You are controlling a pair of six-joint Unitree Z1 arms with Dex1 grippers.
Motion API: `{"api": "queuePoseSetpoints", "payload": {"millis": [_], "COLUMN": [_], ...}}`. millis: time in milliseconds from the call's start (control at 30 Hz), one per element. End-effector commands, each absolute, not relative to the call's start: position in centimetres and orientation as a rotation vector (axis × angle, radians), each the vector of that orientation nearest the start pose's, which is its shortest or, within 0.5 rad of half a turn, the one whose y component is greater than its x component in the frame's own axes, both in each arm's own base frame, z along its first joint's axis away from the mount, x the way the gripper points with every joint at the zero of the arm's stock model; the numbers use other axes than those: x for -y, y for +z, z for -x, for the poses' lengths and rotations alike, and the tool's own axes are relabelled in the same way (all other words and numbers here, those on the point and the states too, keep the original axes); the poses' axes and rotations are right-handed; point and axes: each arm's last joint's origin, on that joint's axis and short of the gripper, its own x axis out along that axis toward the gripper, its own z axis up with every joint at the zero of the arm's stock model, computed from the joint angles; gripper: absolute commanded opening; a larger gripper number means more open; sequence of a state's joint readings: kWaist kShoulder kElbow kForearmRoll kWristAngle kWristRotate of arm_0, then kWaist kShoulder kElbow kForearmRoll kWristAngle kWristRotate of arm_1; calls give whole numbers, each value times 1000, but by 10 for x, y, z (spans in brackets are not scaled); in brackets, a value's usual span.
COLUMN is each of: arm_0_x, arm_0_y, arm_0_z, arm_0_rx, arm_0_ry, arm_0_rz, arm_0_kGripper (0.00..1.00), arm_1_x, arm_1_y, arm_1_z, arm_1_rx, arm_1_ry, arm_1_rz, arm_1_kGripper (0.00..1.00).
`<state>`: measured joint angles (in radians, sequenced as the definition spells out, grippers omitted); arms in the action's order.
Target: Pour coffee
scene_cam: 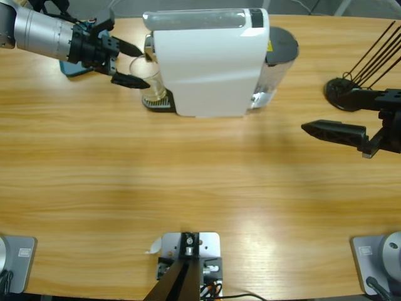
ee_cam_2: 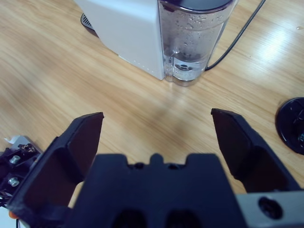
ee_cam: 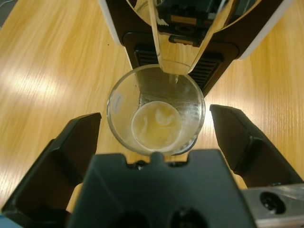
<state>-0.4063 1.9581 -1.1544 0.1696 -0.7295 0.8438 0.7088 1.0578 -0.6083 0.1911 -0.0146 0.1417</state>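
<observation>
High view: wooden table (scene_cam: pixel 188 188) holds white machine (scene_cam: pixel 210 63); left pincer (scene_cam: pixel 128 63) wide around glass (scene_cam: pixel 147 78), right pincer (ee_cam_2: pixel 156 133) wide.

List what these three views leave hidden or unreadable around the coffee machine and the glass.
- High view: the glass is half under the white machine; the coffee cannot be seen.
- Left wrist view: the left gripper body covers the glass's near base, so its footing on the drip tray is hidden.
- Right wrist view: the machine's front and glass are out of sight; only its water tank, white housing and drip tray edge show.
- High view: the right gripper is cut off by the edge.
</observation>
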Motion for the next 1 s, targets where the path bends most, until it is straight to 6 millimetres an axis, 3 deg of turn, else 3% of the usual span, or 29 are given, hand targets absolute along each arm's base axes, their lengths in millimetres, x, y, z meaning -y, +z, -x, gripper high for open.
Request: {"api": "queuePoseSetpoints", "payload": {"millis": [33,367,533,600,667,700,1000], "arm_0_x": [194,201,201,201,200,200,176], "arm_0_y": [197,195,196,197,196,196,213], "arm_0_z": [-350,-353,-352,-351,-350,-349,-342], "arm_0_rx": [-538,-541,-540,-544,-549,-551,-589], "arm_0_ry": [-1415,-1408,-1407,-1410,-1411,-1411,-1367], "arm_0_rz": [-520,-545,-548,-548,-547,-546,-516], "arm_0_kGripper": [1000,986,485,469,156,73,57], "arm_1_x": [-95,-96,-96,-96,-96,-96,-95], "arm_1_y": [281,280,280,280,280,280,279], "arm_1_z": [-112,-112,-112,-112,-112,-112,-111], "arm_1_rx": [-699,-703,-702,-702,-702,-701,-696], "arm_1_ry": [608,611,611,611,611,610,607], "arm_1_rz": [122,122,122,122,122,122,121], "arm_1_kGripper": [1000,1000,1000,1000,1000,1000,1000]}}
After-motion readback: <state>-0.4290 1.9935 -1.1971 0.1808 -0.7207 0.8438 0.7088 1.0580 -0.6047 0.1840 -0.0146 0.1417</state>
